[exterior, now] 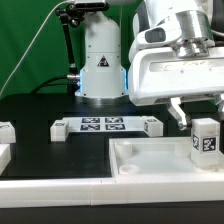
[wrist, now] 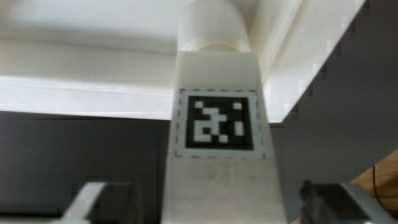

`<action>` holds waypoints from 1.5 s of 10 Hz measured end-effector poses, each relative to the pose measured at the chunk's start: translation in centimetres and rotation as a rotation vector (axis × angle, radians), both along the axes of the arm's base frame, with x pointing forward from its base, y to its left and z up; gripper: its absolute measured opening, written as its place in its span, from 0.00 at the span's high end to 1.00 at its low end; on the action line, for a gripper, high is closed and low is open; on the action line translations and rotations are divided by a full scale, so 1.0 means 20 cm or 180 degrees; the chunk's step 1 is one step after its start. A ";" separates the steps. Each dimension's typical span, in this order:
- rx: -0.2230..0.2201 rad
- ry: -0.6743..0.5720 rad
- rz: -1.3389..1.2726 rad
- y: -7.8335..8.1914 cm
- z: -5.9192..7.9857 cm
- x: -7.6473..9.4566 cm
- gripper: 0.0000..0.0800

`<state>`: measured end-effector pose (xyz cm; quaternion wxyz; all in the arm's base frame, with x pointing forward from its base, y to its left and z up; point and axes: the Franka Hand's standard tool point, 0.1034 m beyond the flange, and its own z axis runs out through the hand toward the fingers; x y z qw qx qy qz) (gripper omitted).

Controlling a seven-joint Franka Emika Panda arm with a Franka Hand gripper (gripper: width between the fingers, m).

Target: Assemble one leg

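The leg (exterior: 205,140) is a small white post with a black-and-white tag. It stands upright at the corner of the large white tray-like piece (exterior: 150,165) at the exterior view's right. My gripper (exterior: 200,118) hangs just above it, with one finger on each side of its top. In the wrist view the leg (wrist: 217,120) runs between my fingers (wrist: 98,202), with a dark gap on each side. The gripper (wrist: 217,208) is open and not touching the leg. The leg's far end meets the tray's corner (wrist: 214,35).
The marker board (exterior: 105,126) lies on the black table in front of the robot base (exterior: 100,60). Two more white parts (exterior: 5,131) sit at the exterior view's left edge. A white rim (exterior: 50,190) runs along the front.
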<state>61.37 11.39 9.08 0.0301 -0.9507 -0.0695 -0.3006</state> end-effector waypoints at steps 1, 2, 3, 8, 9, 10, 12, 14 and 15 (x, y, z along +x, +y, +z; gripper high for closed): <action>0.0000 0.0002 0.0000 0.00 0.00 0.00 0.26; 0.0000 0.0003 0.0000 0.00 0.00 0.00 0.26; 0.0000 0.0004 0.0000 0.00 0.00 0.00 0.20; 0.0020 0.0039 -0.0021 0.00 0.07 0.01 0.19; 0.0022 0.0043 -0.0019 0.00 0.11 0.02 0.19; 0.0016 0.0079 -0.0016 -0.01 0.12 0.03 0.19; 0.0014 0.0176 -0.0002 0.00 0.11 0.02 0.19; 0.0006 0.0513 0.0017 0.00 0.06 0.00 0.19; 0.0004 0.0721 0.0026 0.00 0.05 0.02 0.19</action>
